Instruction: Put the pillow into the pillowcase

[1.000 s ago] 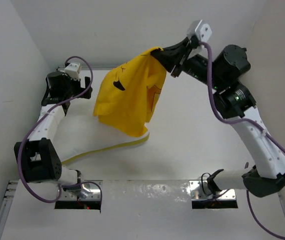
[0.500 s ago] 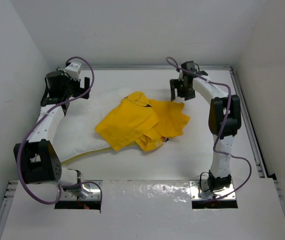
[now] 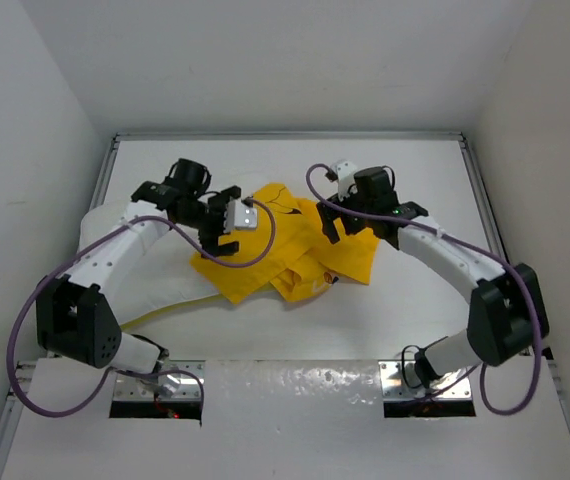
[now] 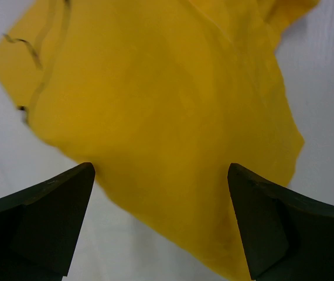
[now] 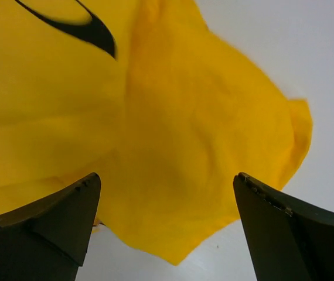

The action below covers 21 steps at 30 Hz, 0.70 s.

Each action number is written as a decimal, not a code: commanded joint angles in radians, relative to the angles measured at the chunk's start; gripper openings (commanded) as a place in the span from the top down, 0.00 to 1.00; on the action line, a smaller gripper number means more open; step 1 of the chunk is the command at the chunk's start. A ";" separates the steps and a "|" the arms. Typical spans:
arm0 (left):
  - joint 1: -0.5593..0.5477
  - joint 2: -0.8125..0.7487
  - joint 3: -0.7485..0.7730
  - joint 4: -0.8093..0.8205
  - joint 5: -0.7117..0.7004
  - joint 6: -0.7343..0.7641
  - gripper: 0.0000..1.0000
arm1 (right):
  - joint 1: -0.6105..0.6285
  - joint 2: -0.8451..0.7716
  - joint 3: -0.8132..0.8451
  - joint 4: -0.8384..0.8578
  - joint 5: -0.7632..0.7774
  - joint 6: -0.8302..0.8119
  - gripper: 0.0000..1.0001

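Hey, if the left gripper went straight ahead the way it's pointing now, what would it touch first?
Most likely the pillowcase: its crumpled yellow cloth fills the view ahead of the left gripper, between its open fingers. How far off the cloth lies is hard to judge.

Top external: fixed, high above and behind the near edge of the table; facing down and forward; far enough to take in the whole table, near edge at the bottom. Left wrist: mounted behind the left gripper, facing down between its 2 fingers, very close to the pillowcase. Right wrist: same arrangement behind the right gripper, equally close. Shared by all 3 views: the pillowcase, near the table's middle.
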 commanded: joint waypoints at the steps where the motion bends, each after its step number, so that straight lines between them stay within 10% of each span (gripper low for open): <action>1: -0.008 -0.015 -0.060 -0.081 -0.063 0.152 0.04 | -0.010 0.091 -0.019 -0.063 0.076 -0.052 0.06; 6: -0.037 -0.034 -0.204 0.168 -0.180 -0.004 0.12 | -0.005 0.166 -0.077 -0.030 0.024 -0.070 0.13; 12: -0.039 -0.045 -0.233 0.320 -0.240 -0.183 1.00 | -0.001 0.232 -0.106 0.018 0.059 0.012 0.63; 15: -0.027 -0.053 -0.203 0.375 -0.285 -0.304 1.00 | -0.001 0.251 -0.074 -0.019 0.056 0.013 1.00; 21: 0.191 -0.022 0.035 0.557 -0.277 -0.628 1.00 | -0.001 0.180 0.027 -0.085 -0.055 -0.019 1.00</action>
